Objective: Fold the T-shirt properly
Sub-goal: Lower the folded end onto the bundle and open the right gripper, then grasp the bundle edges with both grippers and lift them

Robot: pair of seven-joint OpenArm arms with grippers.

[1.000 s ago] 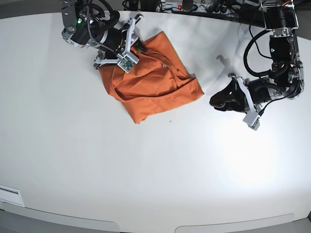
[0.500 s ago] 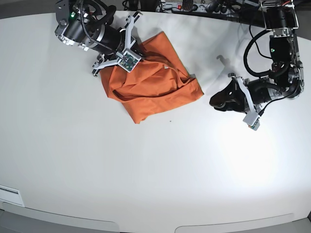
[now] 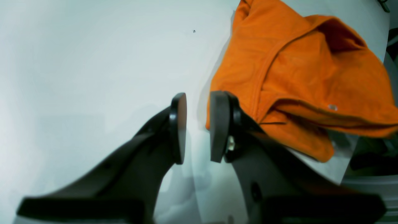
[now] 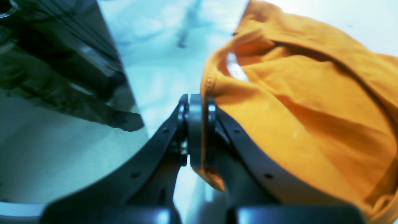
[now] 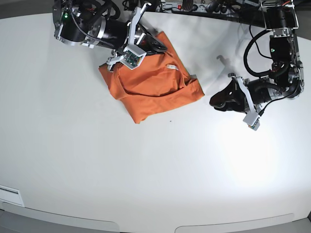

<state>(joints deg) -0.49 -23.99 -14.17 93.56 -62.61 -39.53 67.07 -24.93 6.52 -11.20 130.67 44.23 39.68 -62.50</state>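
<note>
A broad white worktop fills most of the base view, its near edge curved, with a bright patch of glare toward the right. A tiny dark speck lies on its surface near the middle. Beyond the far edge, a power strip and a tangle of dark cables run along the top. A white label sits at the lower left corner.

arms: black, silver brackets | cables: black, looped | fingers: black, flat pads
</note>
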